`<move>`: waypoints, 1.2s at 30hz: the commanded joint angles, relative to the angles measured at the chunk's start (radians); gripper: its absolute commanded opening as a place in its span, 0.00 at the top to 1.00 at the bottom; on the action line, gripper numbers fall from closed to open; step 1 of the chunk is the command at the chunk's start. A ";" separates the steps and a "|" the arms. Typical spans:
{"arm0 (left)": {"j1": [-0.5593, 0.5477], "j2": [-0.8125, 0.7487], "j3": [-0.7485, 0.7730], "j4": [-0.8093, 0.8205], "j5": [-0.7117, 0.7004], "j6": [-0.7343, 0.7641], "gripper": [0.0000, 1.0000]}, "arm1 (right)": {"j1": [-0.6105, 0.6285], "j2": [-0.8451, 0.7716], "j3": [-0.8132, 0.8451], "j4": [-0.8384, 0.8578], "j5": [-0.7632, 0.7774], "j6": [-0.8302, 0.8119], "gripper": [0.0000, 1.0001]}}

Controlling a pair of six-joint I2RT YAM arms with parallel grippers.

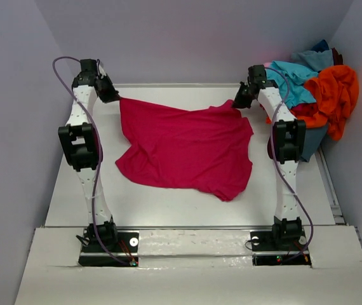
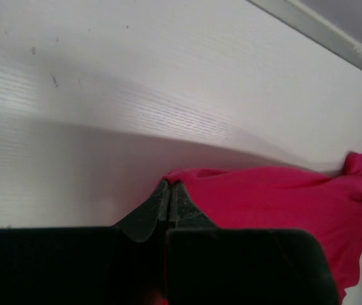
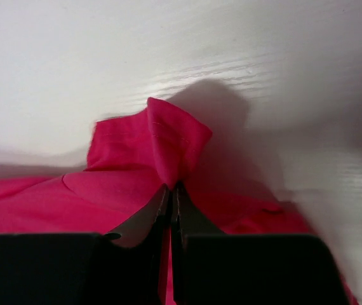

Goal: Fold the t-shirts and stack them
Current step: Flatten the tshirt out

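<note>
A crimson-magenta t-shirt lies spread and rumpled across the middle of the white table. My left gripper is at the far left, shut on the shirt's far left corner. My right gripper is at the far right, shut on the far right corner, where a hemmed fold stands up above the tips. In both wrist views the black fingers are pressed together with cloth pinched at the tips. More t-shirts, orange and turquoise, are heaped at the far right.
The heap of shirts sits on the table's far right corner, close behind my right arm. Grey walls enclose the left, back and right. The table's far edge runs just beyond my left gripper.
</note>
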 commanded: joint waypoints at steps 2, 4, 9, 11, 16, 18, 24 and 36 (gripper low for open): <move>-0.034 -0.159 -0.019 0.001 -0.019 -0.004 0.94 | 0.007 -0.177 0.043 -0.057 0.015 -0.028 0.93; -0.051 -0.194 -0.045 -0.001 -0.032 -0.002 0.94 | 0.007 -0.209 0.046 -0.066 0.003 -0.031 0.93; -0.097 -0.280 -0.109 -0.005 -0.112 -0.007 0.94 | 0.007 -0.310 -0.006 -0.068 -0.006 -0.043 0.93; -0.106 -0.334 -0.138 -0.002 -0.147 -0.022 0.94 | 0.007 -0.345 -0.029 -0.072 -0.006 -0.046 0.93; -0.115 -0.473 -0.241 0.008 -0.216 -0.053 0.94 | 0.025 -0.454 -0.060 -0.098 -0.016 -0.056 0.93; -0.115 -0.514 -0.280 0.012 -0.238 -0.062 0.94 | 0.034 -0.483 -0.074 -0.115 -0.002 -0.069 0.93; -0.125 -0.688 -0.393 0.033 -0.289 -0.097 0.94 | 0.044 -0.621 -0.179 -0.118 0.021 -0.080 0.93; -0.145 -1.020 -0.635 0.073 -0.342 -0.105 0.94 | 0.076 -0.884 -0.337 -0.138 0.072 -0.095 0.93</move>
